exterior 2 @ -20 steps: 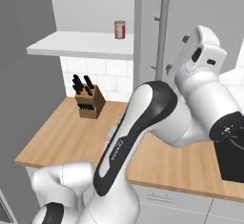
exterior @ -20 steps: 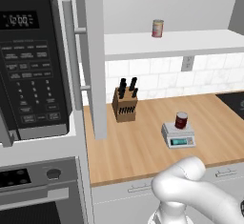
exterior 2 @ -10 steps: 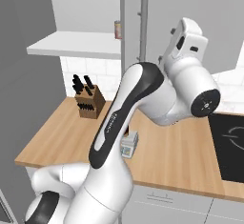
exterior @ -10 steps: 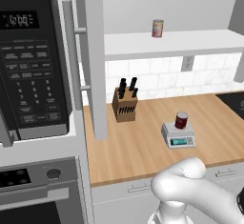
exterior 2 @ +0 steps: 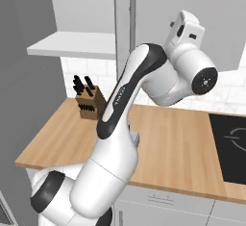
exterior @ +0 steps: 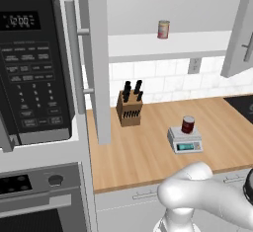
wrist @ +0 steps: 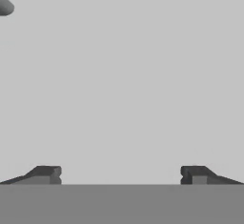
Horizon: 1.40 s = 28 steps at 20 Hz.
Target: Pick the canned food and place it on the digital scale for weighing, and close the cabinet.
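Hand view has the pincer [wrist: 121, 175] spread and empty against the cabinet [exterior: 99, 53] door, presumably to push it shut, since the can [exterior: 188, 124] already sits on the scale [exterior: 184, 140].

From the right base view my own arm [exterior 2: 139, 90] hides the digital scale and the canned food on the table. In the left base view the cabinet [exterior: 240, 28] has its right door cut by the picture's edge. The scale's display [exterior: 186, 147] is too small to read. My tool [wrist: 119, 175] faces a flat grey surface; I cannot tell whether it touches.
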{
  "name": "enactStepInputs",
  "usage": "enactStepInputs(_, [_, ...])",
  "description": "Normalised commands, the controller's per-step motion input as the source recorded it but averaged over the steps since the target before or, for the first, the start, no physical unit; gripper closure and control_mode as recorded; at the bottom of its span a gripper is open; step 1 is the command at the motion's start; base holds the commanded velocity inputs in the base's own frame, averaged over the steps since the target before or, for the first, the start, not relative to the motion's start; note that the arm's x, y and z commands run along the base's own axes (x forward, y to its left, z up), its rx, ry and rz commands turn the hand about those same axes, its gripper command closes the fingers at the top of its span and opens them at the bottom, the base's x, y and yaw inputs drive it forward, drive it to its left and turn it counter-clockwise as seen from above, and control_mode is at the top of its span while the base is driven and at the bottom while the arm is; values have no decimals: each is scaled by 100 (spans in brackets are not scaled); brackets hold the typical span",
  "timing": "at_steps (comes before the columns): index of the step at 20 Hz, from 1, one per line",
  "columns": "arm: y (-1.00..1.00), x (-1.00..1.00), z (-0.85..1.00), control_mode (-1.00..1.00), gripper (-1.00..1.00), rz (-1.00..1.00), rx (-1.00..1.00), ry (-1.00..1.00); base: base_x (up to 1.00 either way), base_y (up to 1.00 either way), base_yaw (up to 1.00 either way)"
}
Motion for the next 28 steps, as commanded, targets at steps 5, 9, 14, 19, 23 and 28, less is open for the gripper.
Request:
enactStepInputs(5, [14,92,-30,-100,-100,0,0,0,0,0,0])
enactStepInputs(9, [9,88,-30,-100,-100,0,0,0,0,0,0])
enactStepInputs(14, [3,78,-32,-100,-100,0,0,0,0,0,0])
enactStepInputs(19, [0,62,-21,-100,-100,0,0,0,0,0,0])
enactStepInputs(23, [4,48,-32,-100,-100,0,0,-7,0,0,0])
enactStepInputs(28, [0,23,-44,-100,-100,0,0,-7,0,0,0])
